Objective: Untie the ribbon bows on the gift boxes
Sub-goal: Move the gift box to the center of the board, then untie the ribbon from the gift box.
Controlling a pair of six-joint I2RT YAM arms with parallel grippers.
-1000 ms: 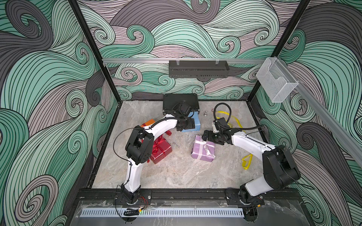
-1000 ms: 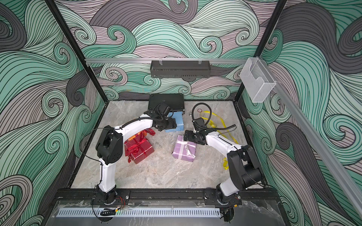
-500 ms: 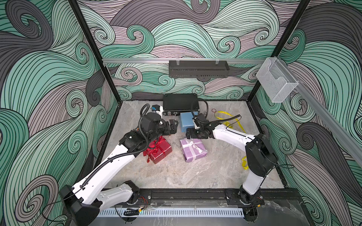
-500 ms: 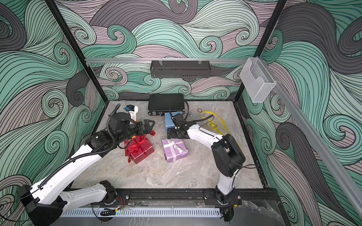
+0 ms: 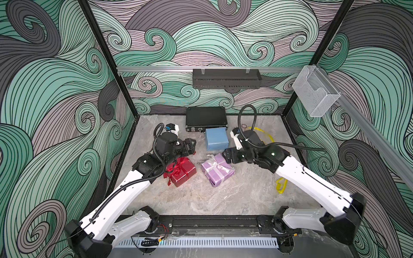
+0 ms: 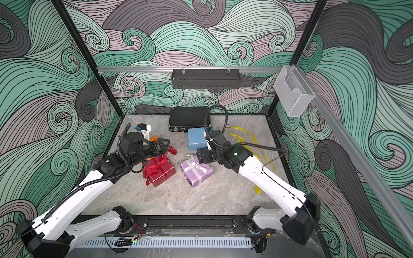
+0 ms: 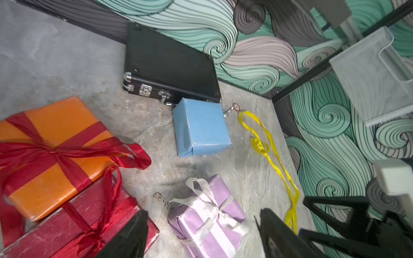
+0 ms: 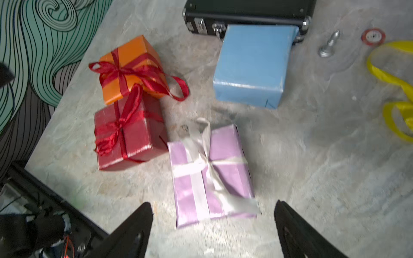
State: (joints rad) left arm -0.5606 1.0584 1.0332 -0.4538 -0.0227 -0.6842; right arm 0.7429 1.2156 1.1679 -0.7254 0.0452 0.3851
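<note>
Four gift boxes sit on the table. The lilac box [image 5: 218,170] carries a tied silvery white ribbon bow [image 8: 201,165]. The glossy red box [image 5: 182,170] and the orange box [image 7: 53,152] each carry a tied red bow [image 8: 120,125] [image 8: 125,71]. The light blue box [image 5: 216,139] is bare, and a yellow ribbon [image 7: 268,152] lies loose to its right. My left gripper [image 5: 192,146] hovers open over the orange box. Above the lilac box's far right corner, my right gripper [image 5: 225,155] also hangs open. Both are empty.
A flat black latched case [image 5: 206,118] lies against the back wall, touching the blue box. A small metal piece [image 8: 328,44] and a red-rimmed disc [image 8: 373,36] lie beside it. A clear holder [image 5: 315,93] juts from the right wall.
The lilac box has slid left since a second ago. My left gripper has moved from the blue box to above the orange box. My right gripper has risen higher above the table.
</note>
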